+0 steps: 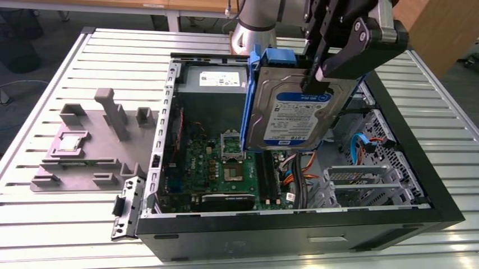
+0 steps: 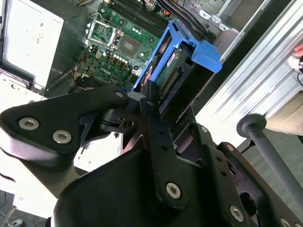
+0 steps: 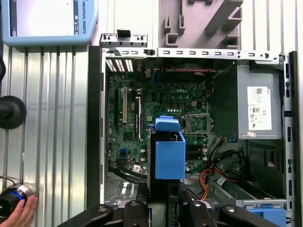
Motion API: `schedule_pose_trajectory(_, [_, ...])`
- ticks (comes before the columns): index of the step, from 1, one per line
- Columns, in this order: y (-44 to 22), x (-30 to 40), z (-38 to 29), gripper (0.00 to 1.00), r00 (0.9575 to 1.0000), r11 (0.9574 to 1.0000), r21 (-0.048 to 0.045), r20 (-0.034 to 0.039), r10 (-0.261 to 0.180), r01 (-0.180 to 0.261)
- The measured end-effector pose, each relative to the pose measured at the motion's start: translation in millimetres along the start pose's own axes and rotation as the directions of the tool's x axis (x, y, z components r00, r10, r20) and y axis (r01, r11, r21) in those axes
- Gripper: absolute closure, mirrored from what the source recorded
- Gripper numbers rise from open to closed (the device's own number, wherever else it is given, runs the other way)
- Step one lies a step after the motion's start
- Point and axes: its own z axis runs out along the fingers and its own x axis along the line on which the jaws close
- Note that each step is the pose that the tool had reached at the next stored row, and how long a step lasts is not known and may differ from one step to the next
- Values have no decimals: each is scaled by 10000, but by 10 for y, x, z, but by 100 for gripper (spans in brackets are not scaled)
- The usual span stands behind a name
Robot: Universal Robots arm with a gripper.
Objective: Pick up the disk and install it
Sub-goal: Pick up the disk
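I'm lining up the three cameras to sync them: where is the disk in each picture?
Exterior view: disk upright in the pincer, above the open case.
Second wrist view: disk just beyond the pincer, in front of the motherboard.
First wrist view: disk edge-on, in front of the motherboard.
Shared landmark: the grey power supply.

exterior view: high, oblique, mid-range, looking down into the open case (image 1: pixel 299 224) on the slatted table (image 1: pixel 60 224) | first wrist view: straight down into the case from above | second wrist view: close behind the gripper (image 2: pixel 139 92) — slanting along its links | shared by all three: motherboard (image 1: pixel 217 162) and the disk (image 1: pixel 295 120)
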Motion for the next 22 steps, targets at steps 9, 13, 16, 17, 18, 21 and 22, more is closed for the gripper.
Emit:
schedule_pose_trajectory(9, [-45,1,-1,65,10000,10000,0,1,0,0])
schedule_pose_trajectory(13, [-117,2,-4,65,10000,10000,0,1,0,0])
schedule_pose_trajectory(16, [-187,1,-8,65,10000,10000,-2,-1,-1,1])
schedule_pose_trajectory(17, [-212,2,-9,65,10000,10000,-3,0,-1,1])
schedule_pose_trajectory(18, [-237,2,-9,65,10000,10000,-4,1,0,0])
schedule_pose_trajectory(21, [-311,2,-13,65,10000,10000,-8,0,0,0])
schedule_pose_trajectory(22, [-333,2,-14,65,10000,10000,-8,1,0,0])
